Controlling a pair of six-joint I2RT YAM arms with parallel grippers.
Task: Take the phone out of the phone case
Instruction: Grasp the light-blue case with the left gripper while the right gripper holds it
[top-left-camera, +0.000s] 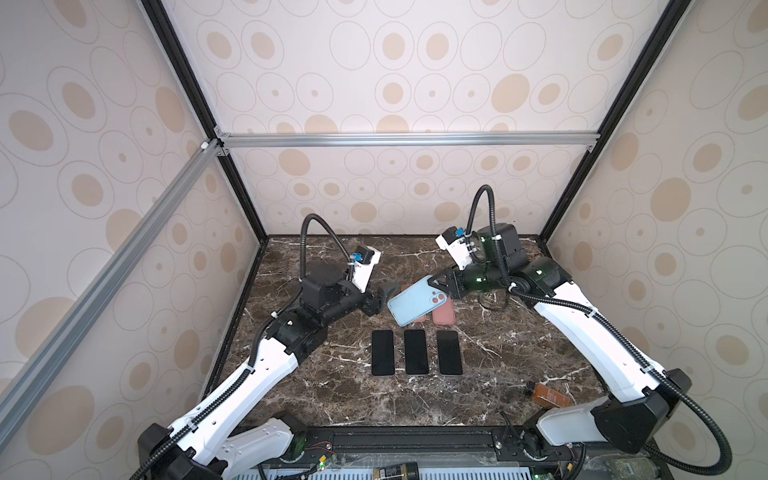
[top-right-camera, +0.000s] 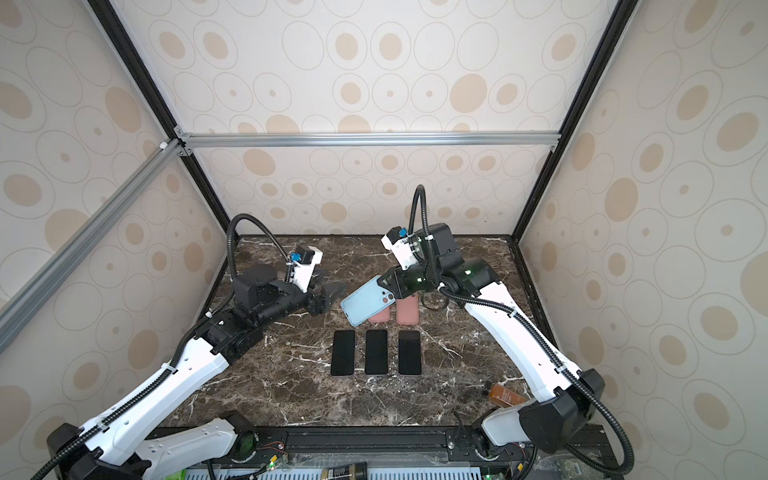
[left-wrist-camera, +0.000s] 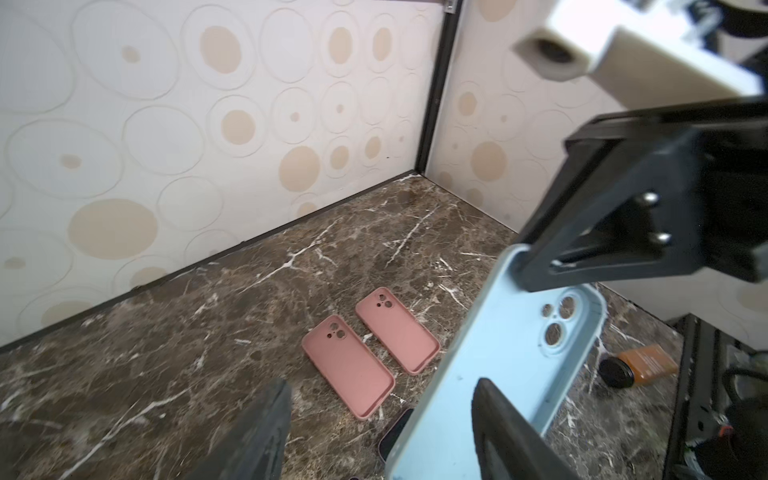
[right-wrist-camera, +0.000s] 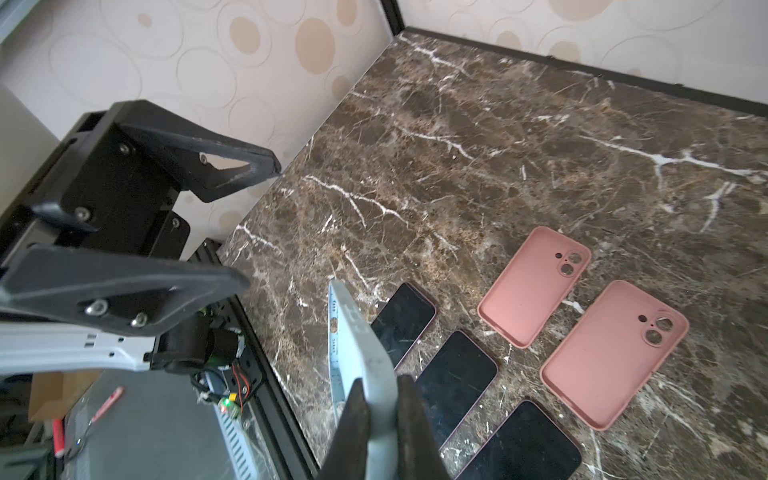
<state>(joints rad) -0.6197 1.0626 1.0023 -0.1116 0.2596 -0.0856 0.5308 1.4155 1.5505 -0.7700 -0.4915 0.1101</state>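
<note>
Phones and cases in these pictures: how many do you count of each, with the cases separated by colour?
Phones: 3
Pink cases: 2
Blue case: 1
Total: 6

A brown marble surface (top-left-camera: 332, 399) carries three black phones (top-left-camera: 382, 353) (top-left-camera: 416, 352) (top-left-camera: 449, 353), face up in a row and set apart. Behind them two empty pink cases (right-wrist-camera: 534, 286) (right-wrist-camera: 615, 353) lie side by side, open side up. An amber bottle (top-left-camera: 550, 397) lies near the front right corner. Spotted wallpaper (top-left-camera: 395, 62) lines the walls.
</note>
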